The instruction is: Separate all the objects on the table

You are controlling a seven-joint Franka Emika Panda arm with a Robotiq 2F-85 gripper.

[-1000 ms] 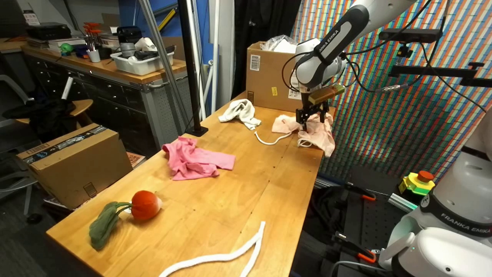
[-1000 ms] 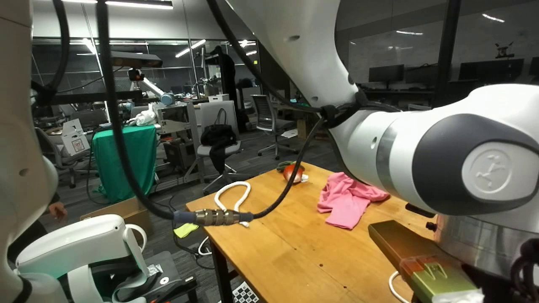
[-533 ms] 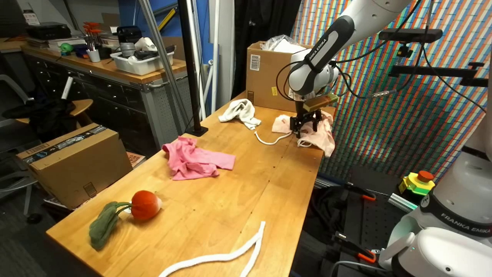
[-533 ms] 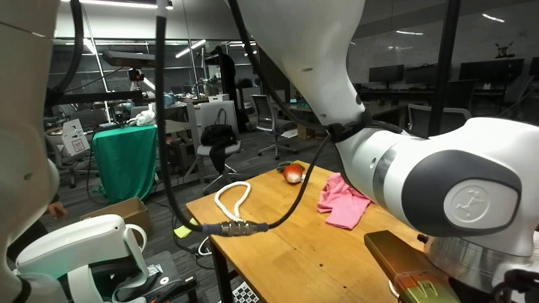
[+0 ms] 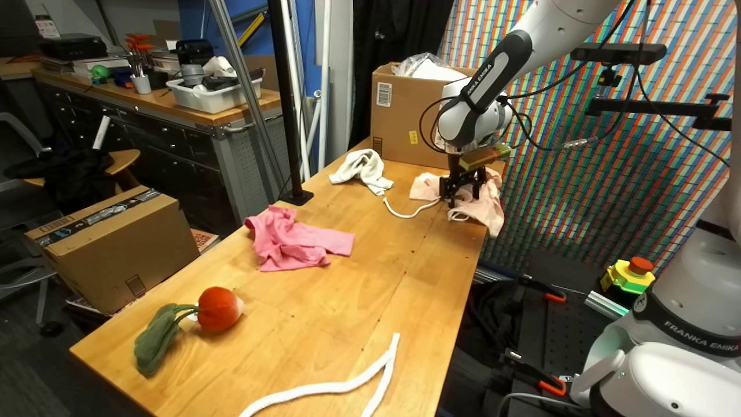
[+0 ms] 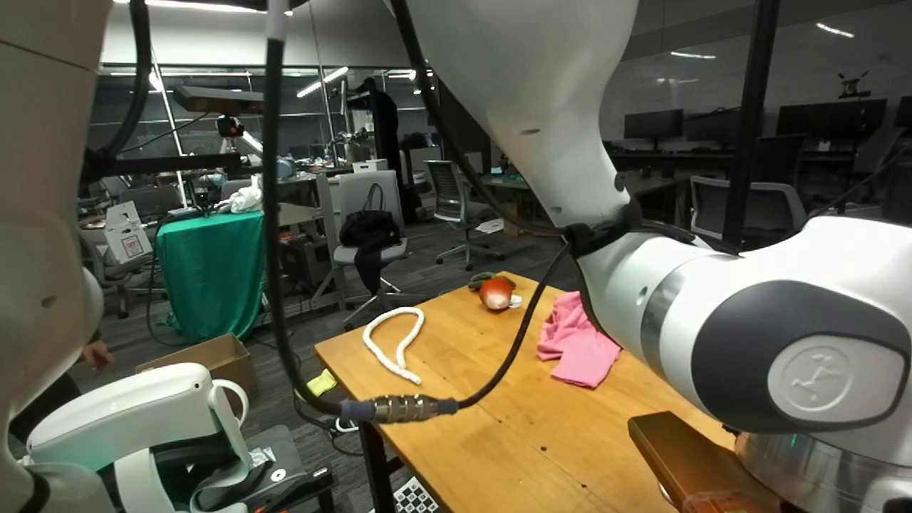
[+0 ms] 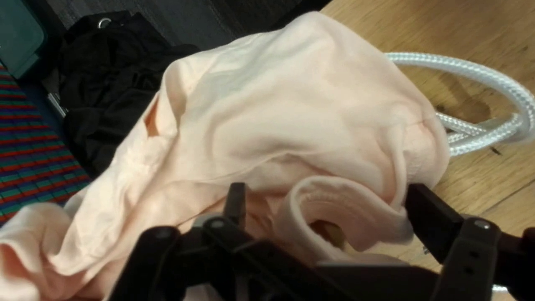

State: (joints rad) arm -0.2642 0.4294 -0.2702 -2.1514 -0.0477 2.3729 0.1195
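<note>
Jaws spread wide, the tool (image 7: 328,194) straddles a fold of peach cloth (image 7: 292,108) draped over the edge of the worktop (image 5: 370,289), a white cord (image 7: 468,69) looping out; white cloth (image 5: 362,168), pink cloth (image 5: 295,240), red ball (image 5: 219,310) and rope (image 5: 318,388) lie well apart from one another.

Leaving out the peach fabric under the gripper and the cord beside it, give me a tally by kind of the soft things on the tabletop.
Cloths: 2 (pink cloth, off-white cloth)
Ropes: 1 (white rope)
Leafy toys: 1 (red ball with green leaves)
Total: 4
</note>
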